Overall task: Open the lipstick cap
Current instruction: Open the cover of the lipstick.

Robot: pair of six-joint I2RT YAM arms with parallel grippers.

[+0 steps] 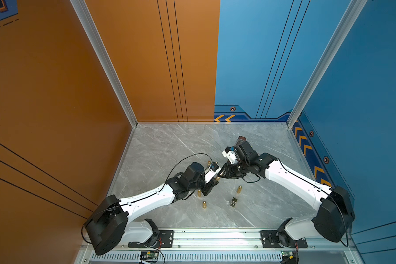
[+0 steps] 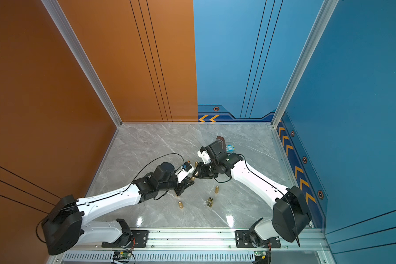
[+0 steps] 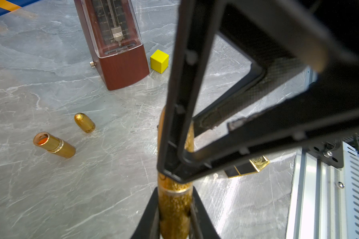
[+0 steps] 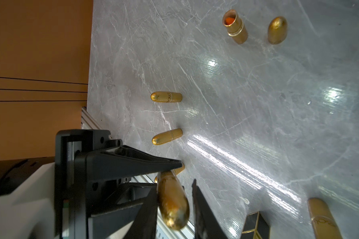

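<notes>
Left end effector point(image 3: 174, 194), lipstick point(image 3: 173, 213) clamped within

Capped gold glitter lipstick point(image 3: 174, 207), aloft

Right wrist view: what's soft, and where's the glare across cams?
Right wrist view: the held lipstick is blurred, too close to the lens; bright streaks glare on the marble table. Left wrist view: metronome sharp, lipstick soft. In a top view: two glare patches on the table near its front edge.

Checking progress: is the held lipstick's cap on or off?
On. The lipstick shows a closed seam with no gap, and its rounded cap covers the tip; no orange stick shows.
</notes>
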